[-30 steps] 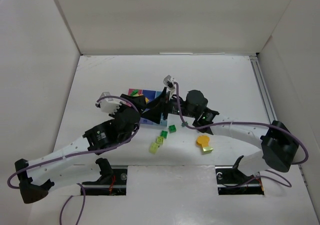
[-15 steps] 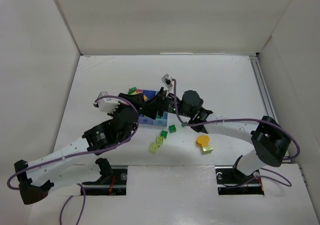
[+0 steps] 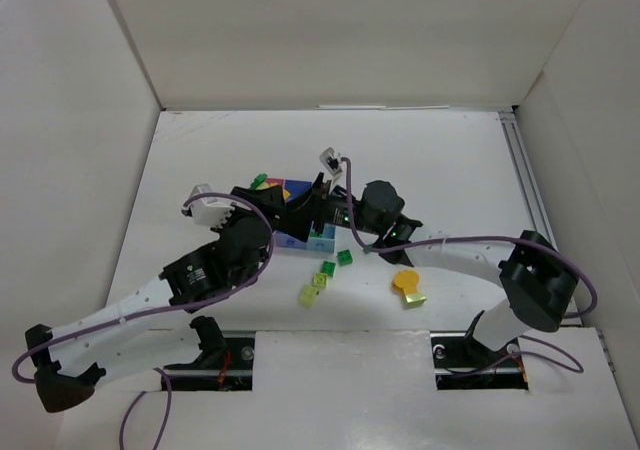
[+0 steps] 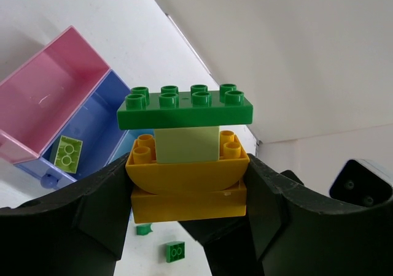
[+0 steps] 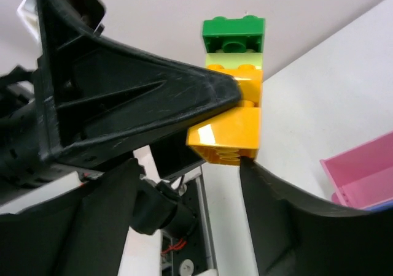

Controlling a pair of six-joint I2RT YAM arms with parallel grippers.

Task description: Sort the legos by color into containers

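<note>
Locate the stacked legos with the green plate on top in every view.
Top external: lego stack centre-left, its green plate and some orange showing at the bin row's upper-left end.
Left wrist: centre of the frame, side-on.
Right wrist: upper centre, end-on.
Shared landmark: pink bin, left in left wrist, lower right in right wrist, next to the stack from above.

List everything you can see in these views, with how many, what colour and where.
Brick stack: one, green over pale lime over orange, held in the left hand near the bins.
Bins: three joined, pink, purple-blue, light blue, mid-table.
Lime brick: one, inside the purple-blue bin.
Loose bricks: four, dark green to lime, on the table near the bins.
Yellow disc: one, right of those, beside a lime-yellow brick.
Table: one, white.
Left hand: shut on the stack.
Right hand: open, just under the stack.
</note>
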